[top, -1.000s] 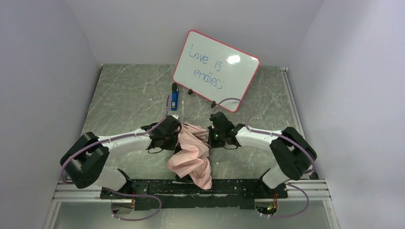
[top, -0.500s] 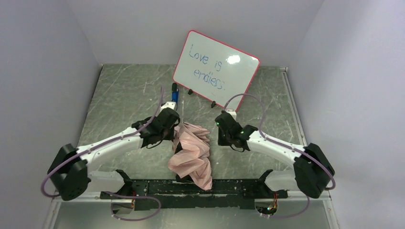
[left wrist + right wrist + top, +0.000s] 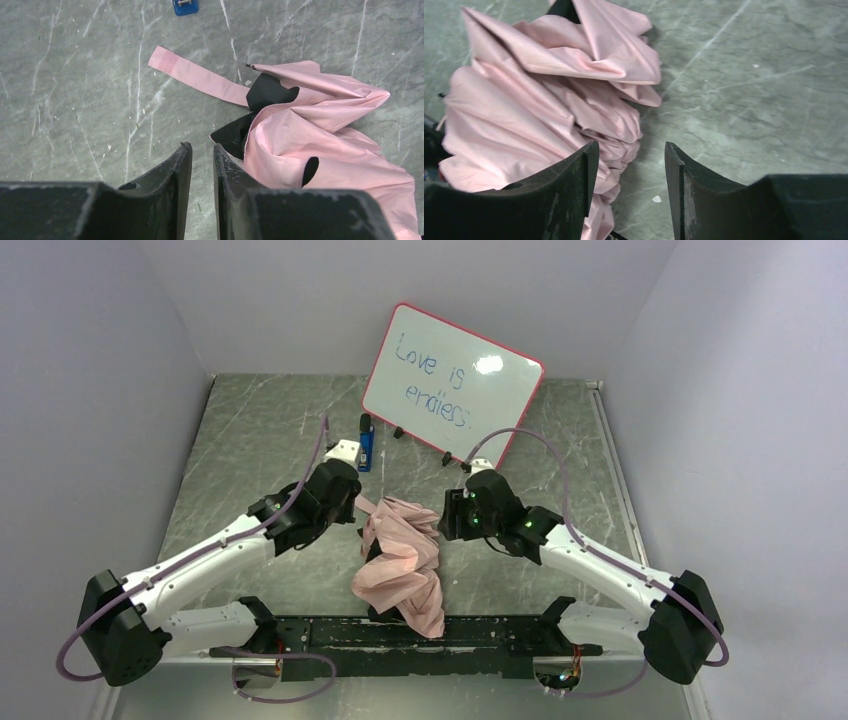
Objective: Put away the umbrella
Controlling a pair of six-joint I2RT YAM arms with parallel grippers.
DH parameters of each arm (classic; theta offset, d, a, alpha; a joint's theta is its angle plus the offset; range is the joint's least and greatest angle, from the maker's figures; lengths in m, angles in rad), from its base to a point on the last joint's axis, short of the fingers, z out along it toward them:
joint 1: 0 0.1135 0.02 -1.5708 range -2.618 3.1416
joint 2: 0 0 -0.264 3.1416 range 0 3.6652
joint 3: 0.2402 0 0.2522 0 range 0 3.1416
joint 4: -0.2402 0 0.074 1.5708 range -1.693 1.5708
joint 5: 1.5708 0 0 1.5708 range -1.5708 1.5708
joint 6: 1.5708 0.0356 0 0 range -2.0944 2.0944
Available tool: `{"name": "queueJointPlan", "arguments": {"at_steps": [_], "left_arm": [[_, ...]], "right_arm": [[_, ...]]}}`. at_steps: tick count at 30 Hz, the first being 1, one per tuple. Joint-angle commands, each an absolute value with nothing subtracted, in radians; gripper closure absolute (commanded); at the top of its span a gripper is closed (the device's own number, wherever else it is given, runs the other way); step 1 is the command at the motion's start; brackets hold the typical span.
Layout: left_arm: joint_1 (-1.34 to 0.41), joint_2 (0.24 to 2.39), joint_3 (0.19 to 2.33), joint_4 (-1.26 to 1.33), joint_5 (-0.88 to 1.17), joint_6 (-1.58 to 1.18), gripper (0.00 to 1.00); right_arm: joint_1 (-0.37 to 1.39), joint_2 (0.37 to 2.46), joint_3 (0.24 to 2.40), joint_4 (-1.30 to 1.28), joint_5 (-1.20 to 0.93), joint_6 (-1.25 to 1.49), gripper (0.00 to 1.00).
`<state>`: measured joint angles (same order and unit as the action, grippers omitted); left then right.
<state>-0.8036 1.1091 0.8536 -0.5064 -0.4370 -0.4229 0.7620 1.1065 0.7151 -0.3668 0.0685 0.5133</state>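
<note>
One crumpled pink heap mid-table point(image 3: 260, 430) — umbrella point(image 3: 405, 560), canopy collapsed, black patches showing between folds, strap point(image 3: 197, 76) flat on the marble toward a small blue object point(image 3: 366, 448). Just left of it, left gripper point(image 3: 201, 147): jaws parted only a sliver, nothing between. Just right, right gripper point(image 3: 631, 147): jaws wider apart, empty, by the fabric's edge. Behind — whiteboard point(image 3: 452, 387), propped up.

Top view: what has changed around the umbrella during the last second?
Both claws opened, let go of the umbrella and drew slightly back: the left claw leftward, the right claw rightward. The umbrella lies crumpled in the same place; the whiteboard has not moved.
</note>
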Motion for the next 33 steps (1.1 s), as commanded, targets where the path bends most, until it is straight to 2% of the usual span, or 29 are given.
{"name": "queueJointPlan", "arguments": {"at_steps": [1,7,13,15,23,29,33], "left_arm": [[-0.798,1.102,0.878,-0.462,-0.415,-0.382,0.72],[-0.771,1.131,0.86,-0.453,-0.424,-0.43,0.65],[-0.584,1.224,0.87,-0.427,-0.282,-0.452,0.6],[-0.536,1.277,0.892,-0.402,-0.238,-0.439,0.57],[-0.438,1.582,1.096,-0.468,-0.272,-0.336,0.44],[-0.425,1.733,1.201,-0.501,-0.24,-0.269,0.43],[-0.425,1.743,1.202,-0.487,-0.19,-0.268,0.48]], "right_arm": [[0.76,1.101,0.703,-0.273,-0.067,0.481,0.44],[0.761,1.093,0.716,-0.251,-0.092,0.48,0.4],[0.76,1.104,0.715,-0.255,-0.103,0.503,0.4],[0.761,1.098,0.696,-0.243,-0.109,0.518,0.4],[0.763,1.055,0.605,-0.163,-0.189,0.589,0.4],[0.767,1.029,0.542,-0.136,-0.214,0.606,0.39],[0.767,1.022,0.539,-0.161,-0.209,0.581,0.39]]}}
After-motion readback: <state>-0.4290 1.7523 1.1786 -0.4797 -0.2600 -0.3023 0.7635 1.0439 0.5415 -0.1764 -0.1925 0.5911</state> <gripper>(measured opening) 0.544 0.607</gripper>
